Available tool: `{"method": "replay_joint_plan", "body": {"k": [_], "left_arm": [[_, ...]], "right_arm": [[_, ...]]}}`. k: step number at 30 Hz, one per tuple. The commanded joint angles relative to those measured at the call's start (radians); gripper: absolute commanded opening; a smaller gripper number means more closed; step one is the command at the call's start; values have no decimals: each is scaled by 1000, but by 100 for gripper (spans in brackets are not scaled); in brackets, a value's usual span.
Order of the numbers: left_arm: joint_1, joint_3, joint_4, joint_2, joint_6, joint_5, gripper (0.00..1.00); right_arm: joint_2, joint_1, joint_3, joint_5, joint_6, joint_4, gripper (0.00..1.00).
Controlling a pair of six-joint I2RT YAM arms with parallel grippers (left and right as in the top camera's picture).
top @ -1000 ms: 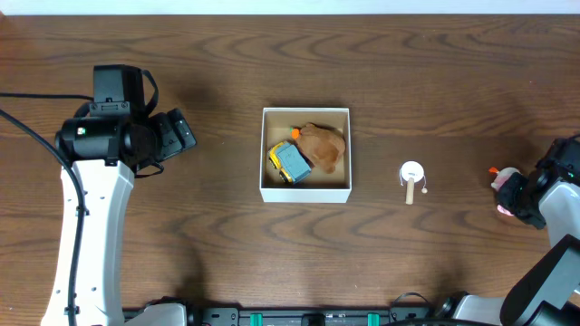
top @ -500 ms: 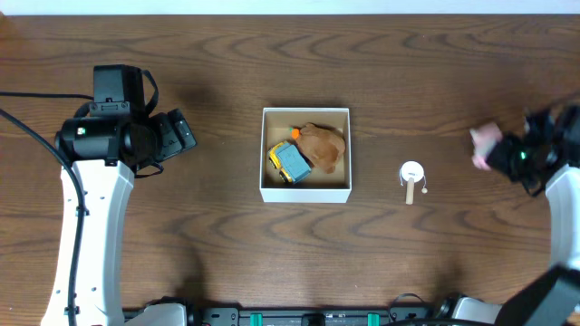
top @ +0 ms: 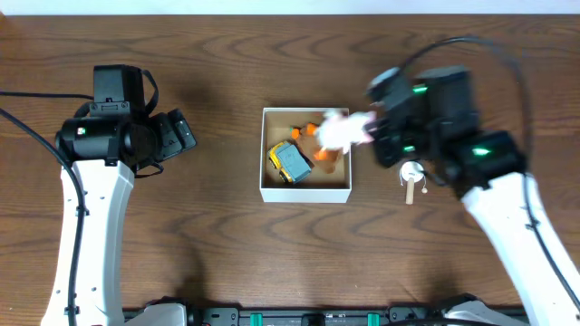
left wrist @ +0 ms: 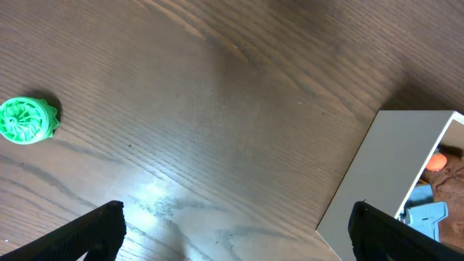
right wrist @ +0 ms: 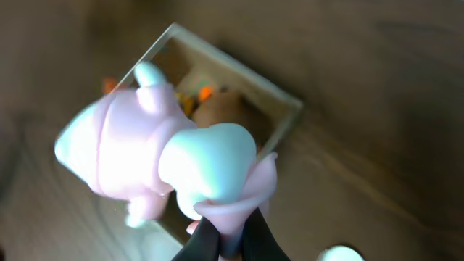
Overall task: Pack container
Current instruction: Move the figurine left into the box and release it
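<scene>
The container [top: 304, 192] is a square white-walled box with a brown inside, at the table's middle. In it lie a blue and yellow toy truck [top: 289, 163] and a brown plush toy [top: 328, 156]. My right gripper [top: 361, 129] is shut on a pale pink soft toy [top: 337, 129] and holds it above the box's right rim; in the right wrist view the pink toy [right wrist: 156, 156] fills the frame above the box [right wrist: 286, 119]. My left gripper [left wrist: 232, 230] is open and empty, left of the box [left wrist: 384, 174].
A white knob on a wooden peg [top: 411, 177] lies right of the box, under my right arm. A green ribbed round piece [left wrist: 27, 120] shows on the table in the left wrist view.
My right arm has swung from the far right edge leftward, carrying the pink toy to above the box's right side. The left arm has not moved.
</scene>
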Motion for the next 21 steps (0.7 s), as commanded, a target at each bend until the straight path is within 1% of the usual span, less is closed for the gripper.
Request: {"method": "replay_joint_plan", "body": {"k": [1,5,11,12,13,14,15,16,17,21], "left_arm": [[4,-6,-2,1,6,-1,98],[4,-6,-2,1,6,-1,98],[5,-6,-2,1,6,-2,98],[5,-6,-2,1,6,-5,98],[5,-6,-2,1,7,-5,98],[5,-6,-1,1,6,-5,98],[5,-6,-1,1,6,-5,98],[5,-6,-1,1,6,-5,98],[5,-6,-1,1,6,-5,98],[5,-6,-2,1,6,-5,98]], "right_arm": [[71,88,-4,77,-39,5,1],[173,143,-4,77,-38,8,1],[283,152,-4,77,-38,-19,1],[291,151,-4,77,-38,-25,11],[294,151,-4,78,-38,-27,30],[295,151,-4,78,-38,-27,40],[294,151,-3,78,-38,-25,47],[290,151,-2,83,-38,-21,67],[285,151,1,90,-38,-11,99],[253,150,38,106,-38,3,99]]}}
